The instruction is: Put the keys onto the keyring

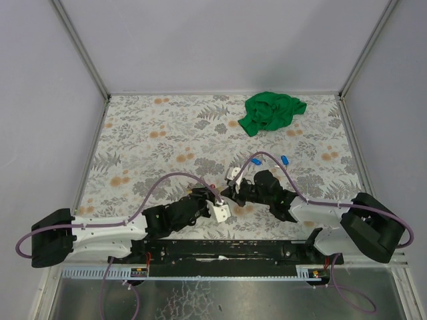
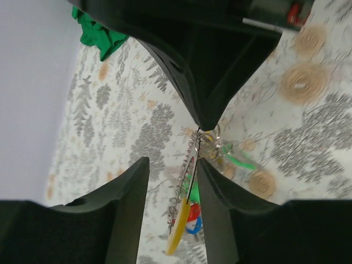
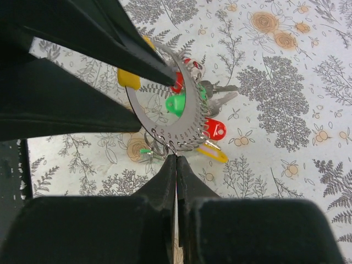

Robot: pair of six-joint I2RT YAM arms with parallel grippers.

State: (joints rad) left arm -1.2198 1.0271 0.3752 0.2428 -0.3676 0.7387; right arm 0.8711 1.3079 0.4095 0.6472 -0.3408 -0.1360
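Note:
The keyring [image 3: 190,118] is a flat silvery crescent with small wire loops along its rim, held up above the table. My right gripper [image 3: 176,158] is shut on its lower edge. Keys hang from it: a green one [image 3: 176,103], a red one [image 3: 215,130] and a yellow one [image 3: 213,154]. My left gripper [image 2: 172,163] is open, and the keyring [image 2: 192,170] stands edge-on between its fingers, close to the right finger. A yellow key [image 2: 177,234] hangs below. From above, both grippers [image 1: 215,197] [image 1: 230,190] meet near the table's middle. Two blue keys [image 1: 255,162] [image 1: 285,160] lie loose behind them.
A crumpled green cloth [image 1: 272,111] lies at the back right of the floral table cover [image 1: 147,140]. Pale walls with metal frame posts [image 1: 80,47] close the table on three sides. A small green tag on a wire ring [image 3: 144,150] hangs from the keyring.

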